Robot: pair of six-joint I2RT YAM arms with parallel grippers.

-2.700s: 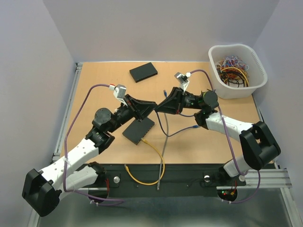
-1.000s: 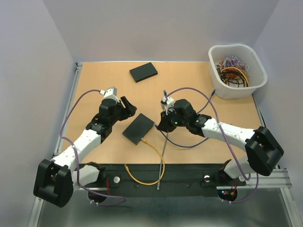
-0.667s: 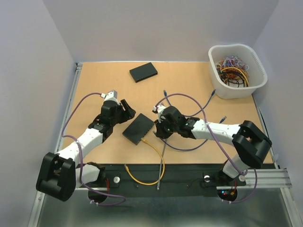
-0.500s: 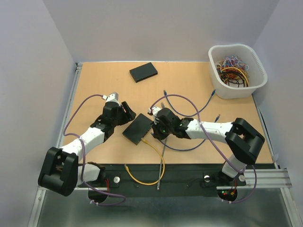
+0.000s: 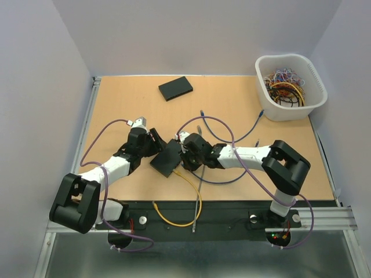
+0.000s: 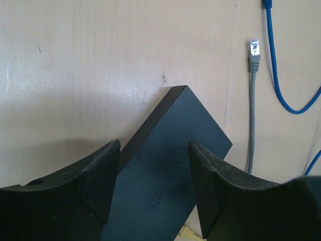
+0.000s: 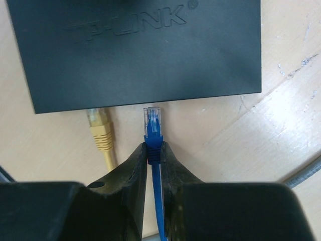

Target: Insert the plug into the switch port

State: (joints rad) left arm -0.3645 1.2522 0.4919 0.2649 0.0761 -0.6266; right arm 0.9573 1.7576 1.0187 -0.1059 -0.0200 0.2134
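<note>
The black network switch point(image 5: 168, 157) lies on the wooden table, also seen in the left wrist view point(image 6: 170, 165) and the right wrist view point(image 7: 135, 45). My right gripper point(image 7: 154, 150) is shut on the blue cable's boot; its clear plug point(image 7: 153, 118) points at the switch's near edge, a small gap away. A yellow plug point(image 7: 99, 129) sits in the port beside it. My left gripper point(image 6: 153, 188) is open, its jaws astride the switch's far end, above it. In the top view the left gripper point(image 5: 154, 142) and the right gripper point(image 5: 186, 155) flank the switch.
A second black box point(image 5: 175, 88) lies at the back. A white basket point(image 5: 290, 87) of cables stands back right. A grey cable point(image 6: 252, 100) and a blue cable point(image 6: 281, 65) lie beyond the switch. The yellow cable point(image 5: 185, 197) loops off the front edge.
Both arms have come down and closed in on the switch. The right gripper has carried the blue plug down to the switch's port edge; the left gripper has moved over its other end.
</note>
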